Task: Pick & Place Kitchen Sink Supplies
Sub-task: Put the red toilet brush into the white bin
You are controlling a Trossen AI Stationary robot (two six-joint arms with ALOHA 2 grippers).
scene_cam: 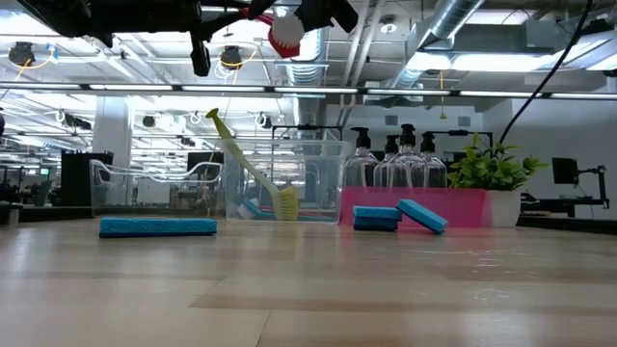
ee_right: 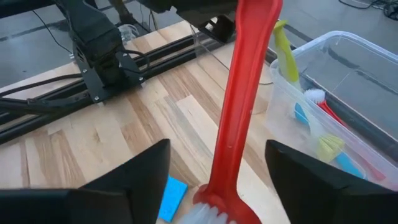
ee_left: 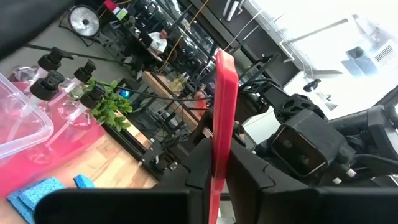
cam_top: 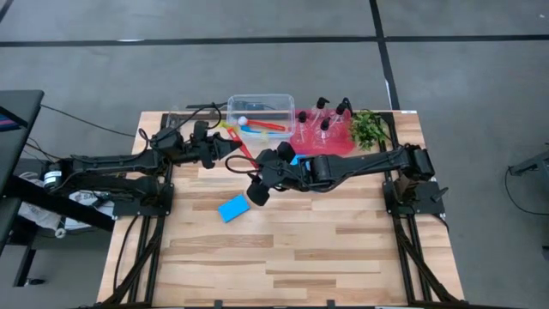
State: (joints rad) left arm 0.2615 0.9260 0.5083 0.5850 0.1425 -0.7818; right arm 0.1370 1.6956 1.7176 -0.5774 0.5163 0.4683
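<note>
Clear tub [cam_top: 262,105] at the table's far edge holds brushes; left gripper [ee_left: 221,165] clamps the red brush [ee_right: 244,106]; right gripper [ee_right: 214,171] fingers spread apart around it.

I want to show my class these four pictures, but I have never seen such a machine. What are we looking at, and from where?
Two dark robot arms work at a wooden table. One picture looks straight down, one looks level across the tabletop, and two come from cameras on the arms' wrists. The left gripper is shut on a red brush, holding it at the right gripper, whose fingers stand open around the handle. On the table: a clear tub with brushes, a red tray of pump bottles, a plant, blue sponges.
</note>
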